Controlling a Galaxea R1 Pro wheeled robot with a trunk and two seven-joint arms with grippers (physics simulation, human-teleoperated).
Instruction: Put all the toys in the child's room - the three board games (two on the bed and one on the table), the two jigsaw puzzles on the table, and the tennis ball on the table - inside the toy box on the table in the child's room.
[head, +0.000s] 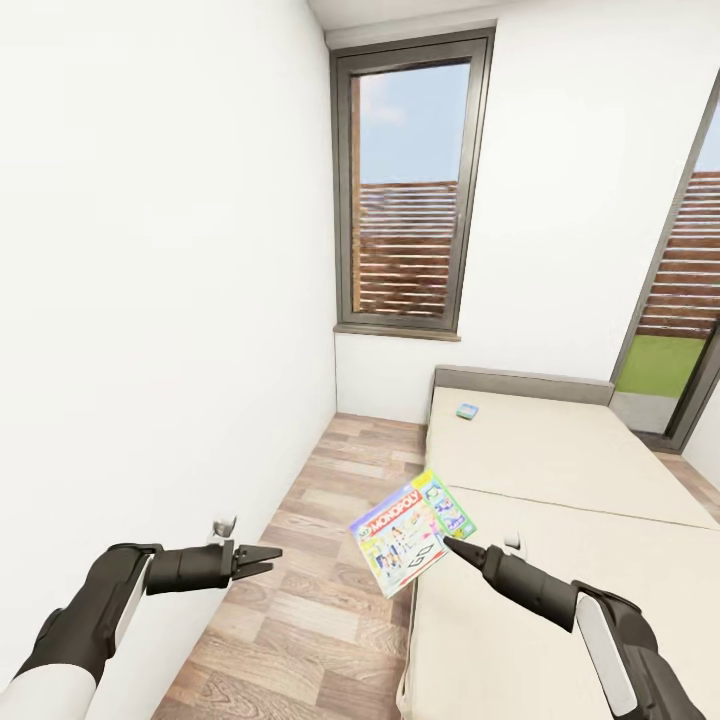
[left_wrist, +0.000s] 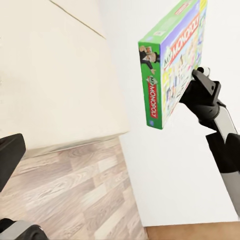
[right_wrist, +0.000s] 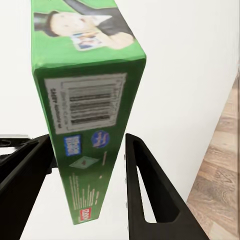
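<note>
My right gripper is shut on a green Monopoly board game box, holding it tilted in the air over the floor beside the bed's near corner. In the right wrist view the box's narrow green edge sits clamped between the two black fingers. The left wrist view shows the same box on edge, with the right gripper at its side. A second, small blue-green game box lies on the bed near its head end. My left gripper hangs open and empty over the floor by the left wall.
The beige bed takes up the right side, with a grey headboard under the far wall. A strip of wooden floor runs between the bed and the white left wall. A window is straight ahead and a glass door is at the right.
</note>
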